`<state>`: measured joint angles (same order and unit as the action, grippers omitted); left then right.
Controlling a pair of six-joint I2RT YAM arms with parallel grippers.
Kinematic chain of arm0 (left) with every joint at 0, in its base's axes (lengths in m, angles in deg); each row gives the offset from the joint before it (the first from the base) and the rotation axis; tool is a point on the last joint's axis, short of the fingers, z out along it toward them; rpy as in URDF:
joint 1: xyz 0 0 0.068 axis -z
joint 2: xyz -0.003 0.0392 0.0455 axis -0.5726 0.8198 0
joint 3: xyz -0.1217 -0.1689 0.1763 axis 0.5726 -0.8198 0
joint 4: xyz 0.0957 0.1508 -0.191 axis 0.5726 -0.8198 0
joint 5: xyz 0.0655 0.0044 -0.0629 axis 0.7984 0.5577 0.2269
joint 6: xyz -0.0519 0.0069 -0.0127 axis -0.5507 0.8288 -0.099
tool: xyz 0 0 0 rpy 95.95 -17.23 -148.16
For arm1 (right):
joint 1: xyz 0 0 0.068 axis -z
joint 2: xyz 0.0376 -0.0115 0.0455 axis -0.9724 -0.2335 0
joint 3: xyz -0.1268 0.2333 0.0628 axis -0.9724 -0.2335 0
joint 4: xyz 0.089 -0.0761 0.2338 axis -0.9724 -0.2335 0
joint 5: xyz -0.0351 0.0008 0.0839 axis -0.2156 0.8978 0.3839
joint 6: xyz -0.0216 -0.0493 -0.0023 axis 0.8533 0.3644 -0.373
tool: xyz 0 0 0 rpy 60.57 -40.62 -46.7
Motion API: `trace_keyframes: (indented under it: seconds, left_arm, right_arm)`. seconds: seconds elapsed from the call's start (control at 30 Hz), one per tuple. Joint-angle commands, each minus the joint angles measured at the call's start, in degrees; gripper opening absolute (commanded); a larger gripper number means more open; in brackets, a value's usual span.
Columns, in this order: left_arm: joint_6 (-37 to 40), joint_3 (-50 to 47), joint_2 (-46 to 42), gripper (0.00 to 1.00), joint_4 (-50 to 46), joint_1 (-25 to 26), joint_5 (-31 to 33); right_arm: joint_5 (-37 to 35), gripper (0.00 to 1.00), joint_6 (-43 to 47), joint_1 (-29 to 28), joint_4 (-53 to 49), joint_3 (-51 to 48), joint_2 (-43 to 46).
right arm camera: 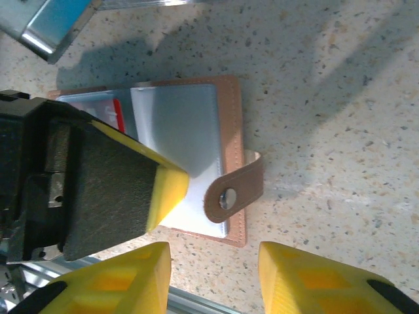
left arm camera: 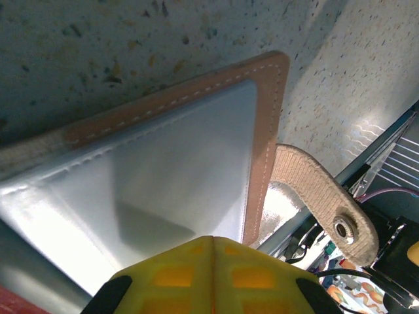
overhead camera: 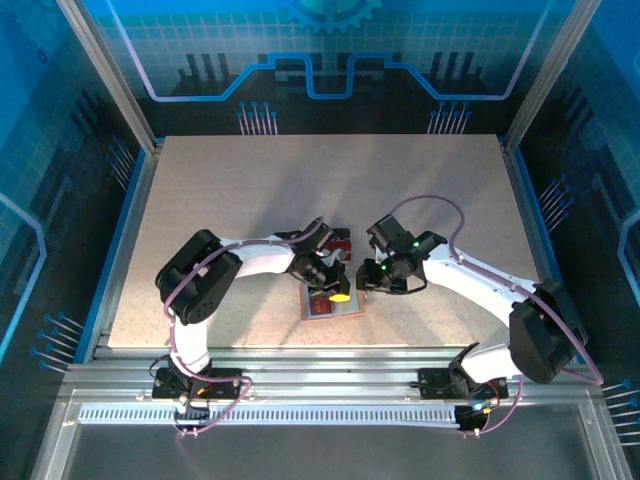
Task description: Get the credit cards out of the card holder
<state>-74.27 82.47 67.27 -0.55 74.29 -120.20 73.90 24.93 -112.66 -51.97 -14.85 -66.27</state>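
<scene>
A robotics lab test cell, seen from above. A white-and-black left arm [overhead camera: 250, 262] and right arm [overhead camera: 478, 282] are bolted to a slotted aluminium rail [overhead camera: 330, 385] at the near edge of a speckled beige table [overhead camera: 400, 190]. Aluminium posts [overhead camera: 108, 75] frame the booth. Blue wall panels [overhead camera: 200, 50], printed with circuit-board lines and a gear, enclose it. Purple cables [overhead camera: 432, 198] loop along the arms.

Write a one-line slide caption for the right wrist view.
Open card holder on the table, red credit card showing, shut left end effector on its panel, open right end effector near the strap.
</scene>
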Motion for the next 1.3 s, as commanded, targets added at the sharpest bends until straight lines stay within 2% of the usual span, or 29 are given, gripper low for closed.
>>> trace_keyframes:
  seconds: [0.0, 0.63, 0.97, 1.27]
  left_arm:
    - [-1.82, -0.11, 1.15, 0.06, 0.85, 0.54, -0.51]
    - [-1.15, -6.93, -9.15, 0.07, -0.68, -2.12, 3.85]
    - [0.21, -8.62, -8.11, 0.07, -1.6, -1.74, 1.77]
    - [4.12, -7.6, -7.14, 0.08, -7.96, -1.65, 4.59]
  right_arm:
    - [2.3, 0.39, -0.88, 0.86, 1.72, -0.77, 0.85]
    - [6.81, 0.35, -0.75, -0.56, 6.11, 1.66, -5.6]
    - [6.88, 0.35, -0.34, -0.84, 6.2, 3.56, -7.67]
    - [5.5, 0.35, -0.15, -0.84, 4.93, 4.69, -6.28]
